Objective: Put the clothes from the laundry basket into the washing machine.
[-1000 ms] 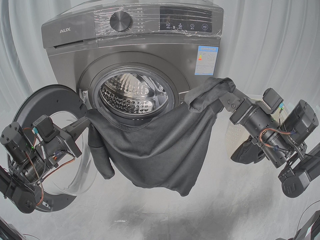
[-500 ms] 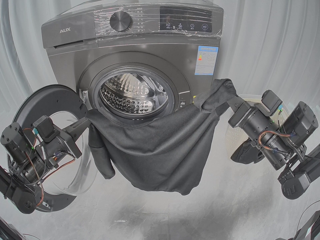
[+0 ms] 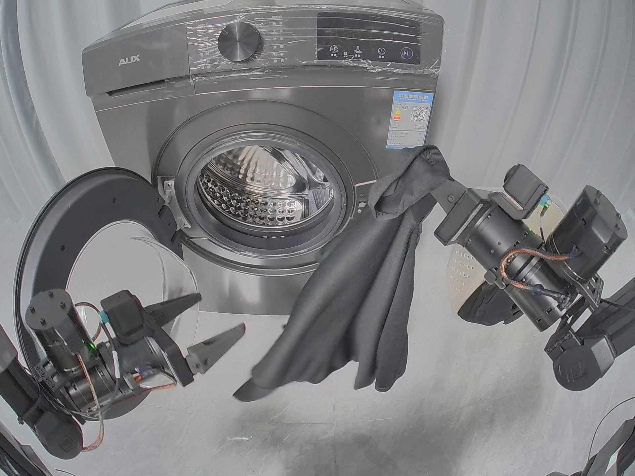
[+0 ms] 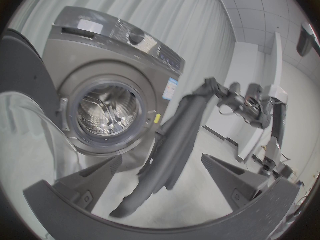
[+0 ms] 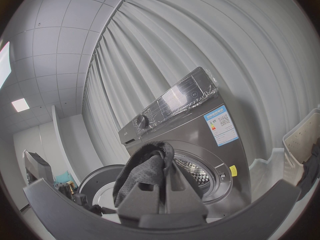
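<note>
A dark grey garment hangs from my right gripper, which is shut on its top corner at the right of the washing machine's open drum. The cloth droops almost to the floor, and its bunched top sits in the right gripper. My left gripper is low at the left, open, with nothing between its fingers. The laundry basket stands behind the right arm with dark clothes hanging over its edge.
The round door is swung open to the left, close behind the left arm. White curtains hang behind the machine. Bare grey floor lies in front. The basket's rim shows beside the machine.
My left gripper has let go of the garment, opened, and dropped down and back. The garment now hangs from the right gripper alone, swung to the right. The right gripper rose slightly.
</note>
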{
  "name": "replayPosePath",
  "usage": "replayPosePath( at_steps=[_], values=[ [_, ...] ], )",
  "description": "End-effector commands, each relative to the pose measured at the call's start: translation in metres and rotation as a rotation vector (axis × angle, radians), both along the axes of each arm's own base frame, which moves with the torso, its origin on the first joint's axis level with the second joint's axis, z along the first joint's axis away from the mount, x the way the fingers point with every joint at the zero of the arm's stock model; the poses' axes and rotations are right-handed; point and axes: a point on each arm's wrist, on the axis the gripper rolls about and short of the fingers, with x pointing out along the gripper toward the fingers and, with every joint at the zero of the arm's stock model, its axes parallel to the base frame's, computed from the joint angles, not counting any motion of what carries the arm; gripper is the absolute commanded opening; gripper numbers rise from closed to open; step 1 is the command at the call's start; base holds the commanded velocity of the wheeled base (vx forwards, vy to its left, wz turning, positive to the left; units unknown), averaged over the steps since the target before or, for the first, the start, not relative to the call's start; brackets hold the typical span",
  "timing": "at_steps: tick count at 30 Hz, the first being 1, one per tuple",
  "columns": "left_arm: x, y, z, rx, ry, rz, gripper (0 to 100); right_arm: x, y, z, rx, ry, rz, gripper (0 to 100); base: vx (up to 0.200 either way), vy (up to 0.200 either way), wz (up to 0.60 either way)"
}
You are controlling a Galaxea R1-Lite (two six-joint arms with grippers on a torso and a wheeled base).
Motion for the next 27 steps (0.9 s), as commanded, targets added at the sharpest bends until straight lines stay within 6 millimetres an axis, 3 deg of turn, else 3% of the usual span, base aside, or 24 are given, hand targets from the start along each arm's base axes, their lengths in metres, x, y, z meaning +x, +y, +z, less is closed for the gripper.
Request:
replayPosePath(
  at_steps=[1, 12, 27],
  values=[
    [-0.009, -0.021, -0.024, 0.077, 0.088, -0.104, 100, 0.004, 0.010, 0.012, 0.011, -0.014, 0.019, 0, 0.000, 0.000, 0.00],
    [0.021, -0.043, -0.058, 0.144, 0.156, -0.137, 100, -0.013, 0.039, 0.005, 0.000, 0.003, 0.124, 0, 0.000, 0.000, 0.00],
    [0.057, -0.072, -0.075, 0.136, 0.122, -0.158, 100, -0.022, 0.048, 0.006, 0.004, -0.001, 0.164, 0, 0.000, 0.000, 0.00]
  ],
)
